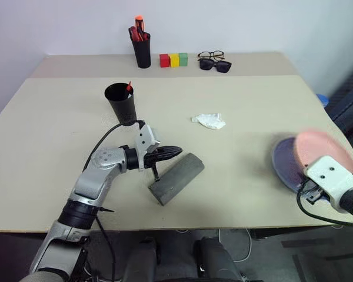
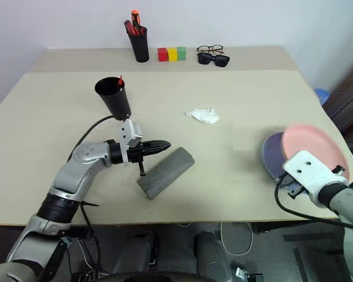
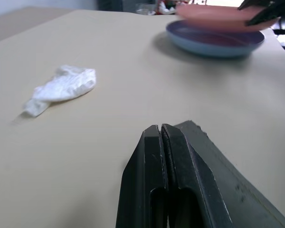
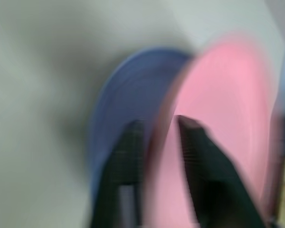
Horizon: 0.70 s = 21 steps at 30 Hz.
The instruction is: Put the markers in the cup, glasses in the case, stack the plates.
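The black cup [image 1: 121,104] stands at mid-left with a marker's red end [image 1: 129,87] poking over its rim. In front of it lies the grey case [image 1: 176,178], lid down. My left gripper [image 1: 177,151] is shut and empty, pointing right just above the case. At the table's right edge rests the blue plate [image 1: 284,165]. The pink plate [image 1: 319,147] hangs tilted over it, its rim between the fingers of my right gripper [image 4: 156,126]. The wire-rimmed glasses [image 1: 210,55] lie at the back of the table.
A crumpled white tissue [image 1: 209,121] lies mid-table. At the back stand a black pen holder [image 1: 143,50] with orange-red pens, three coloured blocks [image 1: 173,60] and dark sunglasses [image 1: 216,65]. The table's right edge runs just past the plates.
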Available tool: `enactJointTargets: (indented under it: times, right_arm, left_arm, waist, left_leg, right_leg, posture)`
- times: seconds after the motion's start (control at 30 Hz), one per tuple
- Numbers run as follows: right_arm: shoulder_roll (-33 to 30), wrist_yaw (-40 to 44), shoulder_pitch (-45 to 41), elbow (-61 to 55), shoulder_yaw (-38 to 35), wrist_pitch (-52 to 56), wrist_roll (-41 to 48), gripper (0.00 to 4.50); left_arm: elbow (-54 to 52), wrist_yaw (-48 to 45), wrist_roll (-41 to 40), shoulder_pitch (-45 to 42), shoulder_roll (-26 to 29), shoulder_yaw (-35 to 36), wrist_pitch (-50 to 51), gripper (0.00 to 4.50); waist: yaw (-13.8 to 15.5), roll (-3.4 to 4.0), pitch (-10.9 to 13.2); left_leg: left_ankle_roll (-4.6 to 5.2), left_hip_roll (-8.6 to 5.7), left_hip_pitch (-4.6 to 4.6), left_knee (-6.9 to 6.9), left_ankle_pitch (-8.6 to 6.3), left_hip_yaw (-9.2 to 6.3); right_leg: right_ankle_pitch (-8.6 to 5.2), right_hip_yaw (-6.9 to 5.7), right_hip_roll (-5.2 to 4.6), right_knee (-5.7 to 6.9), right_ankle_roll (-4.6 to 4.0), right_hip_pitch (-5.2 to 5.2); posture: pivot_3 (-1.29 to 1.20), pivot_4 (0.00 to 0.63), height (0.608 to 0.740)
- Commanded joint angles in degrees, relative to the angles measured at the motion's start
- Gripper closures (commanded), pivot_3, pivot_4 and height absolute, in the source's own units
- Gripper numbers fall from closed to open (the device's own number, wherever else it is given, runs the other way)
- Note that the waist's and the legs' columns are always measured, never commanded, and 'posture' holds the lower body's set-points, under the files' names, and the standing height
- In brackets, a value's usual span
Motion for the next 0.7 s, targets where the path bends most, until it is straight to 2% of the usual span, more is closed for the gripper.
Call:
enactJointTargets:
  times: [0.03, 0.13, 0.23, 0.3, 0.53, 0.7]
  right_arm:
    - [1.56, -3.22, -8.43, 1.3, 5.28, -2.25, 1.47, 1.05]
    - [5.21, -5.69, -19.92, 8.67, 14.95, -4.74, 1.47, 1.05]
    - [10.33, -7.8, -33.44, 21.13, 25.23, -8.53, -0.65, 1.05]
    - [13.88, -9.0, -40.74, 29.6, 28.9, -10.47, -0.91, 1.05]
    - [23.52, -12.98, -59.67, 63.05, 34.03, -23.02, -0.99, 1.05]
    - [27.51, -13.07, -66.85, 79.9, 34.37, -30.35, -0.81, 1.05]
  left_arm:
    - [-0.43, 0.49, 0.39, -0.81, 0.06, 1.6, -1.9, 4.5]
    - [-2.3, 2.1, 0.95, 1.33, 1.44, 3.14, -1.82, 4.5]
    - [-6.22, 4.58, 0.97, 5.21, 3.39, 5.49, -0.85, 4.5]
    - [-8.84, 6.31, 0.84, 7.53, 4.39, 6.94, -0.01, 4.5]
    - [-18.03, 11.72, 0.05, 15.5, 6.81, 11.86, 3.71, 4.5]
    - [-21.3, 13.78, -0.07, 17.96, 7.16, 12.8, 5.27, 4.5]
  waist:
    - [-0.23, 0.01, -0.01]
    - [-1.01, -0.02, 0.0]
    - [-1.28, -0.05, 0.02]
    - [-1.21, -0.03, 0.03]
    - [-0.83, -0.05, 0.07]
    - [-0.92, -0.04, 0.07]
  left_leg:
    - [0.0, 0.01, 0.0, -0.01, 0.0, -0.01]
    - [-0.01, 0.05, 0.05, -0.12, 0.0, -0.08]
    - [-0.02, 0.03, 0.0, -0.32, 0.01, -0.16]
    - [-0.04, 0.01, -0.06, -0.41, 0.03, -0.07]
    - [-0.08, -0.01, -0.15, -0.5, 0.05, -0.08]
    - [-0.08, -0.02, -0.14, -0.51, 0.05, -0.06]
  right_leg:
    - [0.0, 0.01, 0.0, 0.01, 0.0, -0.02]
    - [0.01, 0.04, 0.02, 0.0, 0.0, -0.03]
    - [-0.02, 0.06, -0.03, -0.05, 0.0, -0.16]
    - [-0.01, 0.16, -0.08, -0.06, 0.01, -0.3]
    - [-0.01, 0.1, -0.21, -0.14, 0.02, -0.37]
    - [0.0, 0.11, -0.22, -0.11, 0.02, -0.39]
  posture:
    - [0.0, 0.15, 0.74]
    - [0.0, 0.15, 0.74]
    - [0.0, 0.15, 0.74]
    - [0.0, 0.15, 0.74]
    - [0.0, 0.15, 0.74]
    - [0.0, 0.15, 0.74]
